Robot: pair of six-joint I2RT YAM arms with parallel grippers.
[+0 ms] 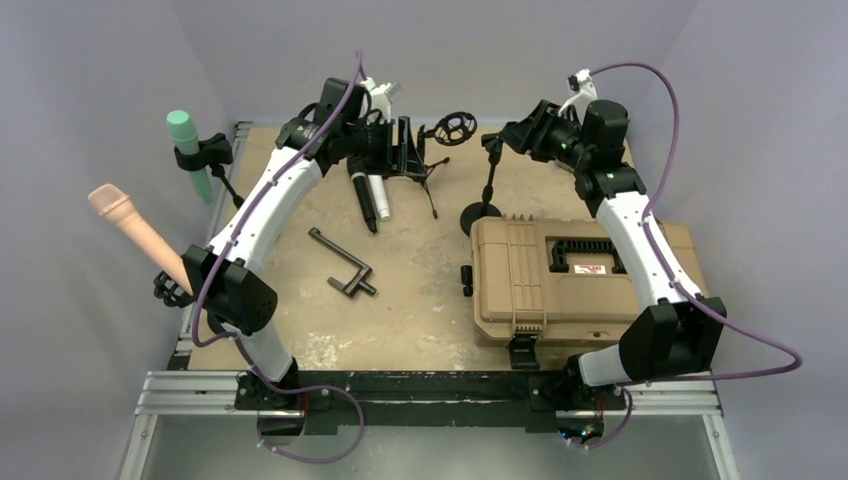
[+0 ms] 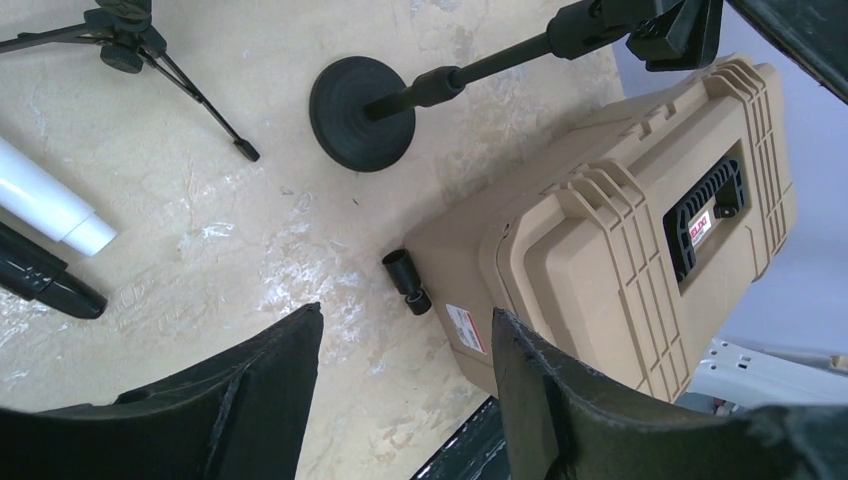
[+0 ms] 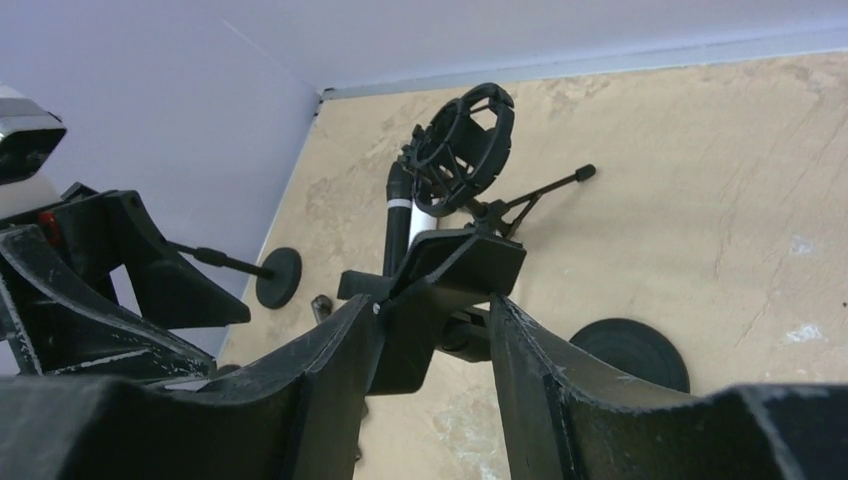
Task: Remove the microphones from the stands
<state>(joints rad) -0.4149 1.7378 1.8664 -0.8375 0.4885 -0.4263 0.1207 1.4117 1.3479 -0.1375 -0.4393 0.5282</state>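
Observation:
A black desk stand with a round base [image 1: 480, 215] stands behind the tan case; its pole rises to an empty clip [image 3: 450, 285]. My right gripper [image 1: 497, 142] is closing on that clip, as the right wrist view [image 3: 435, 310] shows. A black microphone [image 1: 364, 203] and a white microphone [image 1: 381, 197] lie side by side on the table, also in the left wrist view [image 2: 45, 280] [image 2: 50, 205]. My left gripper [image 1: 408, 150] hovers open and empty high above the table. A green microphone [image 1: 188, 150] and a pink microphone [image 1: 135, 230] sit in stands at the left edge.
A tripod with a round shock mount [image 1: 455, 127] stands at the back centre. A tan hard case [image 1: 570, 280] fills the right side, with a small black adapter [image 1: 466, 280] by its left wall. A black L-shaped bracket [image 1: 340, 265] lies mid-table.

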